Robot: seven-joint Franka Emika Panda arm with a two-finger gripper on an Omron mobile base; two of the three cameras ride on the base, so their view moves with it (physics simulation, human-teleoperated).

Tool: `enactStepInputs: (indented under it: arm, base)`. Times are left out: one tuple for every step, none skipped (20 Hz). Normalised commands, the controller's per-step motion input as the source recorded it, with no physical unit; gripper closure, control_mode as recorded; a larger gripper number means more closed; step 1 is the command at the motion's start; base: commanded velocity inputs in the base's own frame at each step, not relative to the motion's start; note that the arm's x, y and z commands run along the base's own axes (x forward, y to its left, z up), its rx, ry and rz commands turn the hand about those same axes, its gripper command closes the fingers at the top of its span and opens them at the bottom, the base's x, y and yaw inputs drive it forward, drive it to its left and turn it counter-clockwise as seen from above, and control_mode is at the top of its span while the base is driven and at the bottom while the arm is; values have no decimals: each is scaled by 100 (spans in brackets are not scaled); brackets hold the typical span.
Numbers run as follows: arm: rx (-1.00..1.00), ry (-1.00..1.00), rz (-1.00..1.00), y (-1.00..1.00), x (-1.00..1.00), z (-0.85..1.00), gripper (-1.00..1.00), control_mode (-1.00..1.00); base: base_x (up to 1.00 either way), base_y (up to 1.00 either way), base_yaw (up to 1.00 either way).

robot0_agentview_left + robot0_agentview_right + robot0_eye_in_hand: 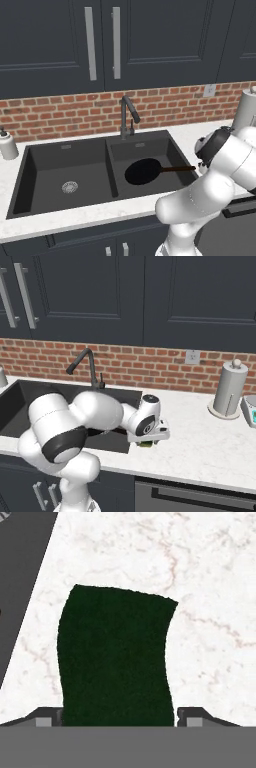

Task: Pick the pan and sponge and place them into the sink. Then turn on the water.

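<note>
Since the pan (143, 171) already lies in the right basin of the sink (30, 165), handle pointing right toward the rim, the sponge (116, 657) looks like the step in hand. Gripper (146, 444) is down low on the white marble counter (210, 441) just right of the sink edge, hand pointing straight down at it. Hand view has the sponge's dark green face running up between the two finger tips, one at each long side. Whether the fingers are pressing it or merely straddling it I can't tell; the tips barely show at the frame bottom. Right base view shows a sliver of yellow-green under the hand, sitting on the counter.

Sponge: soft rectangular block, rough scouring face up, should compress easily. Pan: shallow, round, matte black, thin straight handle. Sink: matte black double basin, silver drain (69, 187) in the left one. Gooseneck faucet (127, 116) sits behind the divider, no water running.
</note>
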Motion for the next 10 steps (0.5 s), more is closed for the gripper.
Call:
enactStepInputs:
  arm:
    - [0, 0, 0, 5, 8, -16, 100, -100]
    - [0, -1, 0, 0, 0, -4, 100, -100]
    - [0, 0, 0, 0, 6, 0, 100, -100]
    - [0, 0, 0, 0, 1, 0, 100, -100]
    - [0, 0, 0, 0, 0, 0, 100, -100]
    - [0, 0, 0, 0, 0, 0, 100, -100]
    - [0, 0, 0, 6, -6, 0, 100, -100]
    - [0, 0, 5, 1, -24, 0, 100, -100]
    - [0, 0, 16, 1, -34, 11, 100, -100]
    - [0, -1, 16, 0, -43, 36, 100, -100]
  base:
    - [0, 0, 0]
    - [0, 0, 0]
    - [0, 0, 0]
    - [0, 0, 0]
    - [0, 0, 0]
    - [0, 0, 0]
    - [0, 0, 0]
    - [0, 0, 0]
    - [0, 0, 0]
    - [0, 0, 0]
